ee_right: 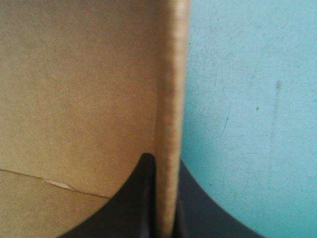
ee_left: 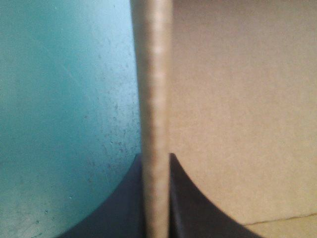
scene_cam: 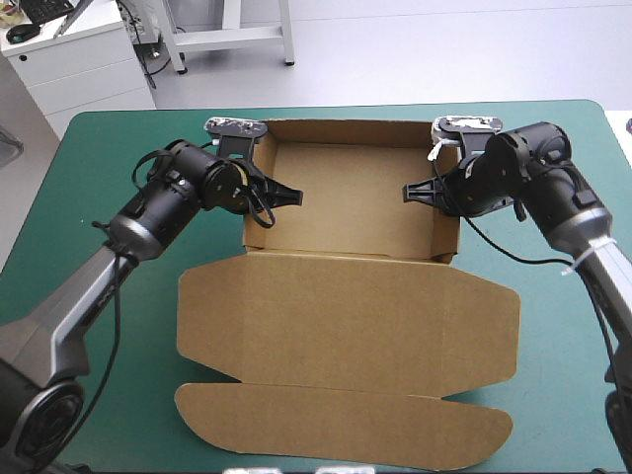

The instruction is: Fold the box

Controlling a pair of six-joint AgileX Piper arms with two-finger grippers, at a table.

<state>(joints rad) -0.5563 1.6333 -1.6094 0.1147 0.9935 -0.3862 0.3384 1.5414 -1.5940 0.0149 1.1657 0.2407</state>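
Open box point(scene_cam: 346, 296) tray, wrist views: left gripper point(ee_left: 156, 156), right gripper point(ee_right: 164, 159) pinching walls point(ee_left: 153, 74)

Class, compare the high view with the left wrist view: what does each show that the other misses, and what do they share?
Only the high view: the whole box as an open tray, its lid flat, and the right gripper at the right wall. Only the left wrist view: the left gripper shut on the left wall's edge, close up. Both: the box and the teal-green cover.

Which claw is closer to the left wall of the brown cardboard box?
Left. The left claw pinches the brown cardboard box's left wall; the right claw pinches the opposite wall.
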